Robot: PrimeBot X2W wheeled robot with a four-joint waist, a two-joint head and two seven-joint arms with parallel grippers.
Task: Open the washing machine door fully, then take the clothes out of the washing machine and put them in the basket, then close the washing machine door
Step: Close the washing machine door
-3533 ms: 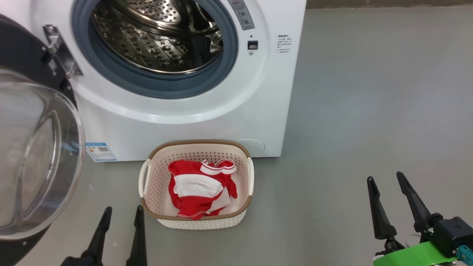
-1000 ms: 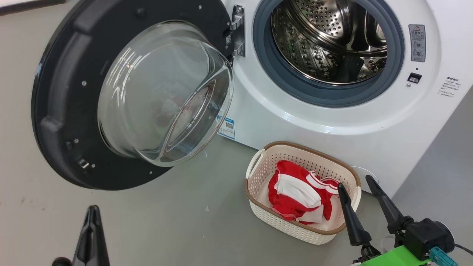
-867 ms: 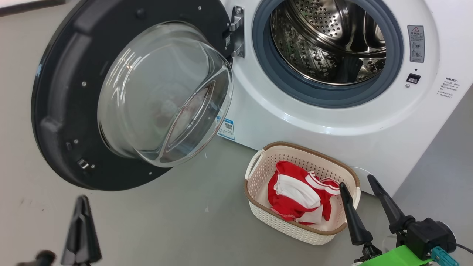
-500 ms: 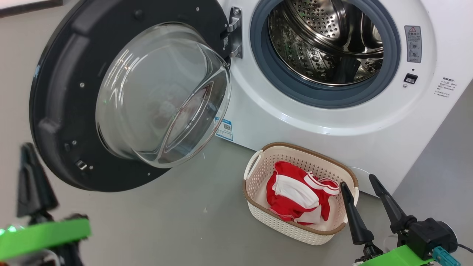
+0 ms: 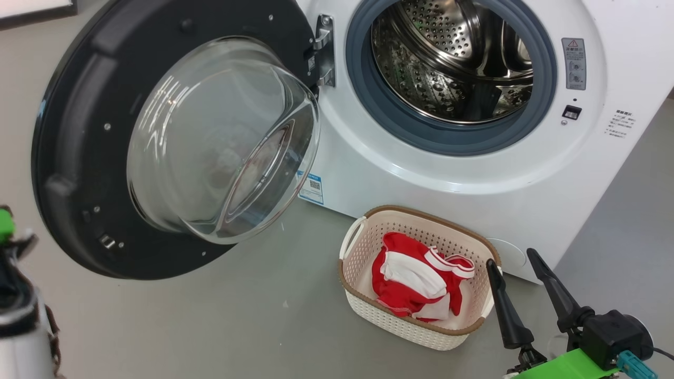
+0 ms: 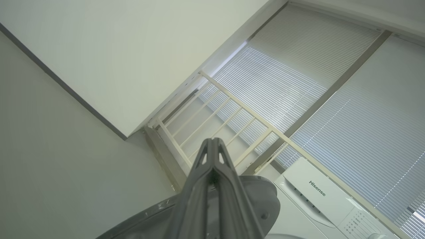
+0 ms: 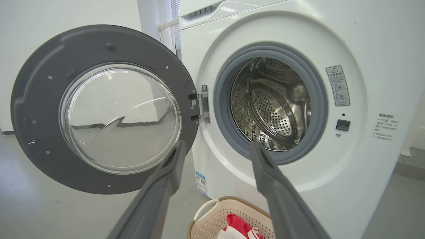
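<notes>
The washing machine door (image 5: 79, 158) stands swung wide to the left, its clear glass bowl (image 5: 221, 142) bulging toward me. No garment shows in the steel drum (image 5: 447, 63) of the white washing machine (image 5: 463, 195). The clothes (image 5: 416, 281), red with white trim, lie in the cream basket (image 5: 358, 295) on the floor before the machine. To the basket's right my right gripper (image 5: 512, 259) hangs open with nothing between its fingers; its wrist view faces the door (image 7: 99, 109), the drum (image 7: 275, 103) and the basket (image 7: 202, 219). My left gripper (image 6: 212, 143) is shut on nothing, pointing up past the door's grey rim (image 6: 265, 199).
My pale left forearm (image 5: 16, 326) rises at the lower left edge, beside the door's outer rim. Grey floor (image 5: 210, 326) spreads in front of the door and basket. A white railing (image 6: 232, 109) and window blinds (image 6: 332, 99) stand behind the machine.
My left gripper has shut and its arm has swung up and out to the left, beside the door. The head camera has shifted a little. My right gripper stays open.
</notes>
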